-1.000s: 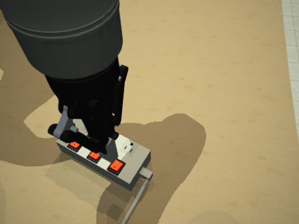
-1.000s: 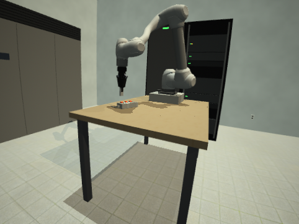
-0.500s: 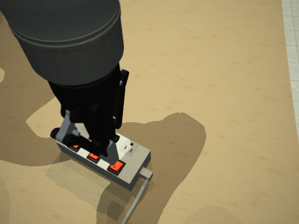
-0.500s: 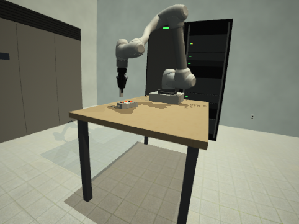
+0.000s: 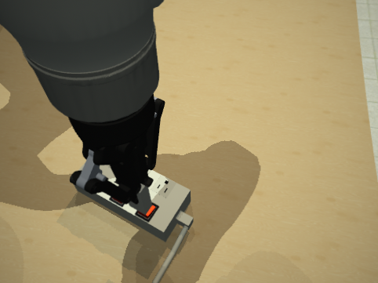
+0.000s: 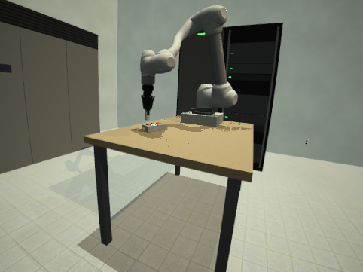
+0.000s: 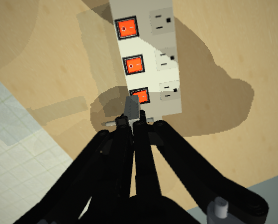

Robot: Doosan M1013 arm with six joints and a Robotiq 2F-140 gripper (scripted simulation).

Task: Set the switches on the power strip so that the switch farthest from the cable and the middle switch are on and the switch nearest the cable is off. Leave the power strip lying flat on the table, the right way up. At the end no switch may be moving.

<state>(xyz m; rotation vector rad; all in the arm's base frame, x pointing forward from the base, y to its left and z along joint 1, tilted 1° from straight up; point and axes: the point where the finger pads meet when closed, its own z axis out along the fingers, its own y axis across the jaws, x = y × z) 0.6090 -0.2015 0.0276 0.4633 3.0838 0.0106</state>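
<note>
Grey power strip (image 7: 150,55) just below the closed gripper (image 7: 132,116).

Grey power strip (image 7: 150,55); orange-red switches (image 7: 126,27); black fingers

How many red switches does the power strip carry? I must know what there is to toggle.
3, in a row along the power strip: far switch, middle switch, and near switch just ahead of the shut jaws. None looks hidden.

a wooden table (image 6: 196,151) on dark legs stands mid-frame on a pale tiled floor (image 6: 301,215). a tall black cabinet (image 6: 260,75) rises behind it, right of centre. brown wall panels (image 6: 41,94) fill the left.
</note>
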